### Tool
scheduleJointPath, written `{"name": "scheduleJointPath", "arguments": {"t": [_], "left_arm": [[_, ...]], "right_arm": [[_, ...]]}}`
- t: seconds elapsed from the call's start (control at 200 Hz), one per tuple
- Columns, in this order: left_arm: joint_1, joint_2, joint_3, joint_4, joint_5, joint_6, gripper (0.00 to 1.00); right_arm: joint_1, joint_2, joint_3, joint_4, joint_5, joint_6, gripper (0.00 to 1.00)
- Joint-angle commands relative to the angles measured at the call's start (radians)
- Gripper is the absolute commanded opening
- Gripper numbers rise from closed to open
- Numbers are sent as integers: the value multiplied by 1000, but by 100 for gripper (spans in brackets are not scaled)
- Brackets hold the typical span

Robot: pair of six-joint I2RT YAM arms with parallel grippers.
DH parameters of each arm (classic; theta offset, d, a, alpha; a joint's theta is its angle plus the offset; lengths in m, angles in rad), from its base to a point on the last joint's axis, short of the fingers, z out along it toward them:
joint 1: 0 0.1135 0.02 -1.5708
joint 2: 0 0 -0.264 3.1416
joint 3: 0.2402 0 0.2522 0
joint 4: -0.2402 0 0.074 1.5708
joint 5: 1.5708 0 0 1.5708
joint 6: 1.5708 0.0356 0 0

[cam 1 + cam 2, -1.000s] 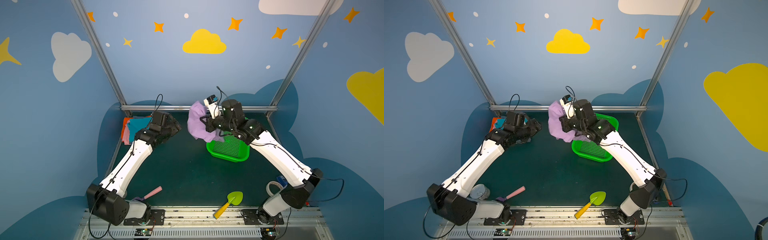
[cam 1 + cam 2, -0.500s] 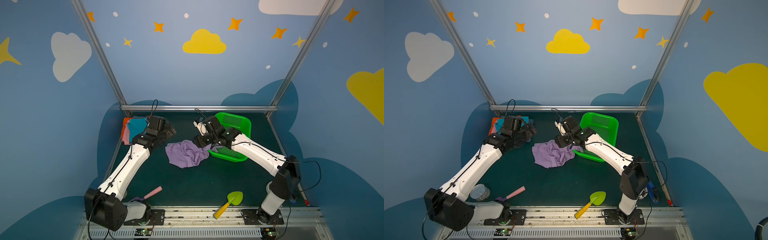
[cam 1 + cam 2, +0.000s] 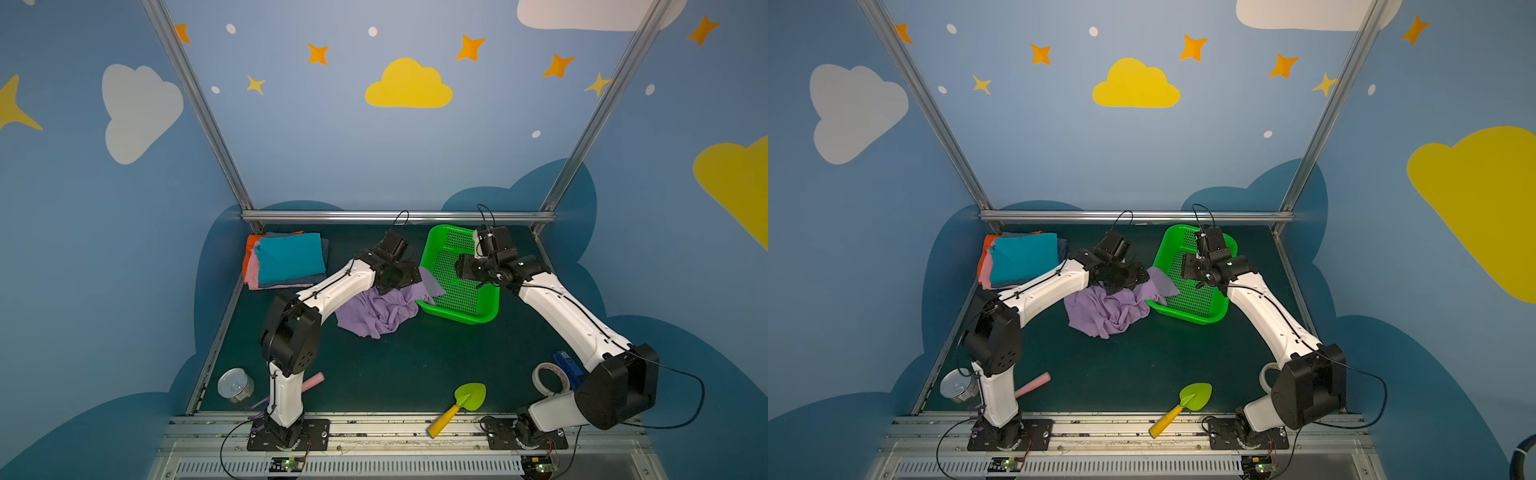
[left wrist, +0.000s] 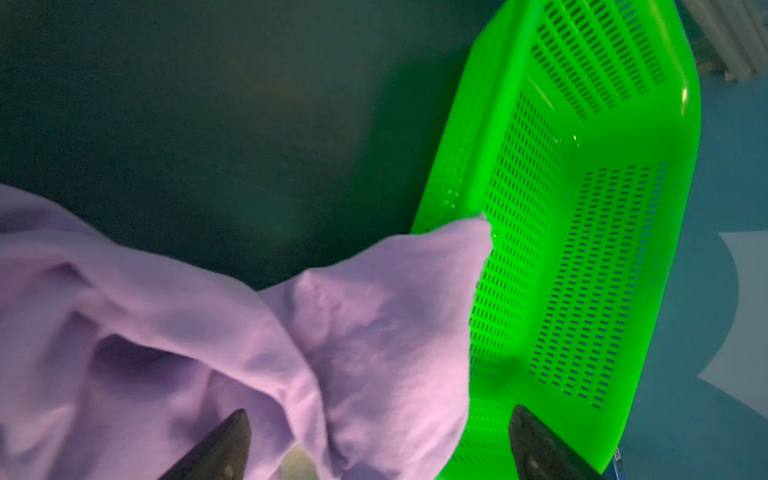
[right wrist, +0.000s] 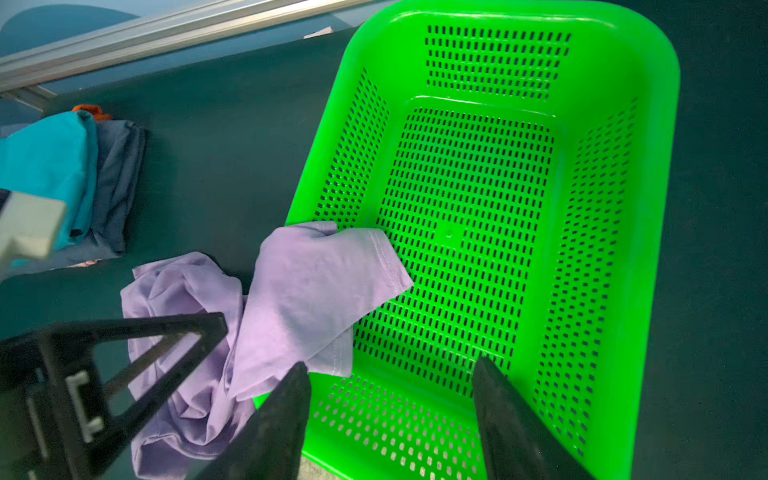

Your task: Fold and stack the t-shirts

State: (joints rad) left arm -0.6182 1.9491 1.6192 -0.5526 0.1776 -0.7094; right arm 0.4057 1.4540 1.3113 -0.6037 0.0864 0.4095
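The lavender t-shirt (image 3: 382,309) (image 3: 1104,309) lies crumpled on the dark table, with one sleeve (image 5: 316,282) draped over the rim of the green basket (image 3: 457,318) (image 3: 1187,318). My left gripper (image 3: 401,280) (image 4: 379,415) hovers open just above the shirt's cloth (image 4: 291,332), gripping nothing. My right gripper (image 3: 467,268) (image 5: 392,365) stands open and empty over the basket's floor. A stack of folded t-shirts (image 3: 289,259) (image 3: 1021,259) (image 5: 50,166), teal on top, sits at the back left.
Along the front lie a tin can (image 3: 235,384), a pink stick (image 3: 313,380), a green trowel with a yellow handle (image 3: 461,405), and a tape roll (image 3: 548,376). A metal rail (image 3: 395,216) bounds the back edge.
My right gripper opened and let go of the lavender t-shirt, which dropped from the air onto the table; that arm then drew back over the basket. My left gripper moved right over the shirt.
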Motion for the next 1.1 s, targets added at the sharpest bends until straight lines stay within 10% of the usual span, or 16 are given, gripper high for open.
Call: {"name": "scheduleJointPath", "arguments": {"t": [0.0, 0.25, 0.476, 1.097], "left_arm": [[-1, 43, 46, -13, 62, 18, 83], [-14, 102, 91, -55, 64, 24, 55], [-17, 103, 137, -128, -10, 48, 5], [132, -304, -42, -210, -249, 45, 4]], "right_arm": [[-25, -29, -16, -24, -18, 23, 63], [-48, -41, -35, -22, -40, 27, 62], [-54, -41, -30, -20, -51, 23, 62], [79, 149, 109, -55, -68, -81, 67]]}}
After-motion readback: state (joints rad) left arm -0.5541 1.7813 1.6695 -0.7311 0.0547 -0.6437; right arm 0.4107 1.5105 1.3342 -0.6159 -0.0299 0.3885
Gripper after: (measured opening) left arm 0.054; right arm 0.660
